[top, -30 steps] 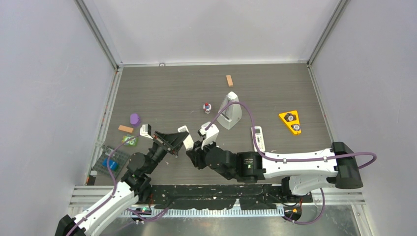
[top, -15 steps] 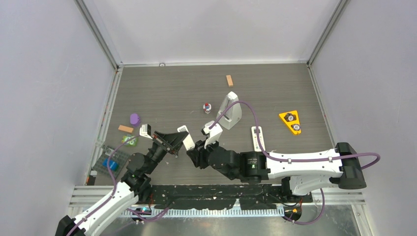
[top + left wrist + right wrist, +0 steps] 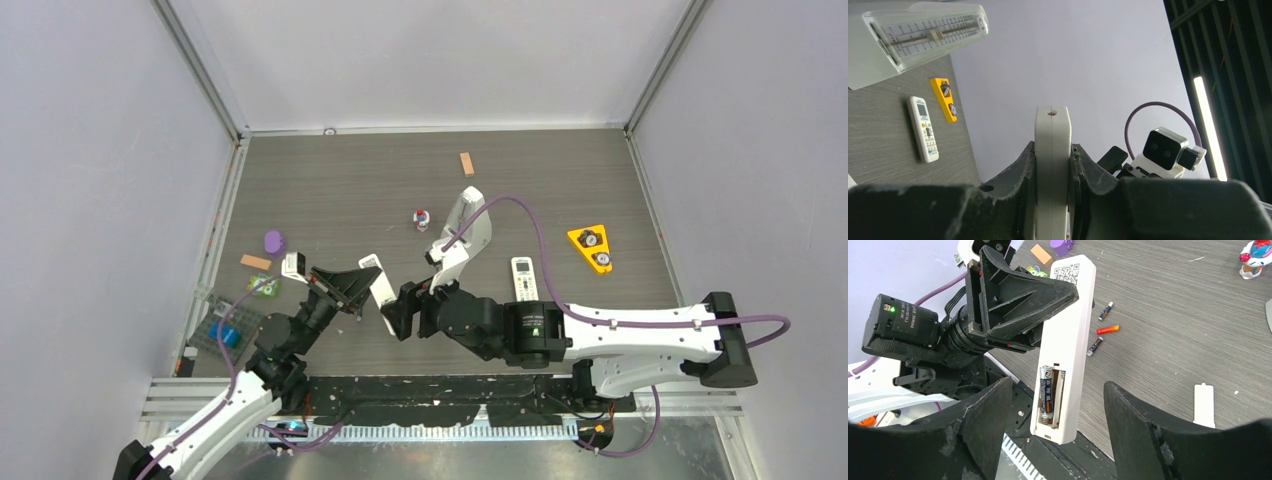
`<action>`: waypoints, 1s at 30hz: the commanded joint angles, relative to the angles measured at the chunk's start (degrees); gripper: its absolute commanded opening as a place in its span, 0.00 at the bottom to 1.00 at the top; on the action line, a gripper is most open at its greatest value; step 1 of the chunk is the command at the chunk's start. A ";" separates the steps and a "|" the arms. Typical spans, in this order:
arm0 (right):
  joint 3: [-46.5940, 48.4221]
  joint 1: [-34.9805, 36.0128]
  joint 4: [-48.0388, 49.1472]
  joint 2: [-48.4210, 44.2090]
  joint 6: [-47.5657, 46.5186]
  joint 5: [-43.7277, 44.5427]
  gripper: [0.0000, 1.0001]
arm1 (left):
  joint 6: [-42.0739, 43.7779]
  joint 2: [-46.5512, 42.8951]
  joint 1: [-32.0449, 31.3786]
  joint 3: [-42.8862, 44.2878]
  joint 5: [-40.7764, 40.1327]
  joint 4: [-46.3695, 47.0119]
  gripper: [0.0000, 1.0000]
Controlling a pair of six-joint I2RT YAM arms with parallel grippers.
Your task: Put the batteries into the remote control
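My left gripper is shut on the remote control, a long white bar held off the table. In the left wrist view its edge is pinched between both pads. In the right wrist view the remote control shows an open compartment at its near end. One dark battery sits in the left slot. The other slot looks empty. My right gripper is open, its fingers on either side of that end, not touching it. Three loose batteries lie on the table beyond. The white cover lies flat to the right.
A grey metronome stands behind my right wrist. A short white remote with a display and a yellow triangle lie to the right. A small figurine, a wooden block, a purple piece and a tray are also on the table.
My right gripper has opened wide, and its wrist has shifted back and to the right of the remote's end. The left gripper and the remote have stayed put.
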 commanded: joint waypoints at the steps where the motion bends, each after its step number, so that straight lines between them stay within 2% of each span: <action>1: 4.42 -0.87 -5.30 -1.89 4.46 -1.63 0.74 | -0.17 -1.25 -0.01 -5.90 0.72 4.24 0.00; 12: 0.03 -5.65 0.29 -2.39 12.08 -11.79 0.79 | 0.50 -3.43 -0.06 -6.20 2.64 4.13 0.00; 30: -4.58 -9.41 7.20 -1.93 17.48 -17.50 0.78 | 0.48 -3.88 -0.08 -6.23 3.21 3.15 0.00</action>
